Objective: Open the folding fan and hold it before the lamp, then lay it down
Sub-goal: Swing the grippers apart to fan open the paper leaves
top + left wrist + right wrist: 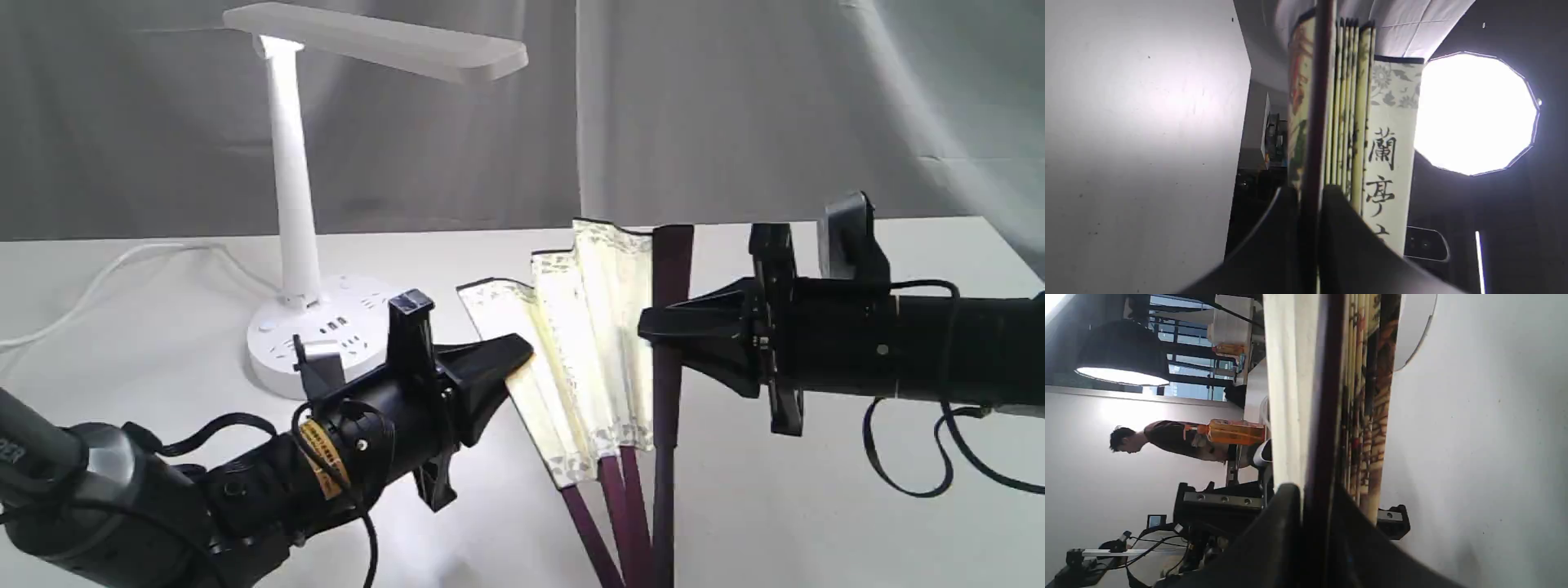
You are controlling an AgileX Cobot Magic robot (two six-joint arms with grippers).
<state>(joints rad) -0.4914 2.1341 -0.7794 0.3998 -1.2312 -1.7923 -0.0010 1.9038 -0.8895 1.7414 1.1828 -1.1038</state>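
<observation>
**Handling the folding fan (588,343) by its guards**

Holding it upright, partly spread, above the table (816,506), near the lamp (295,204). Pinching one maroon guard (671,261) in the right gripper (653,327), clamping the other in the left gripper (522,359), both closed tight on wood. Judging the paper leaf light and tear-prone, the ribs stiff: gripping guards, never pleats.

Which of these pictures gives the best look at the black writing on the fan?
The left wrist view: one panel of the folding fan faces the camera, its black characters sharp. The exterior view shows it partly spread but no writing; the right wrist view shows only folded pleats edge-on.
</observation>
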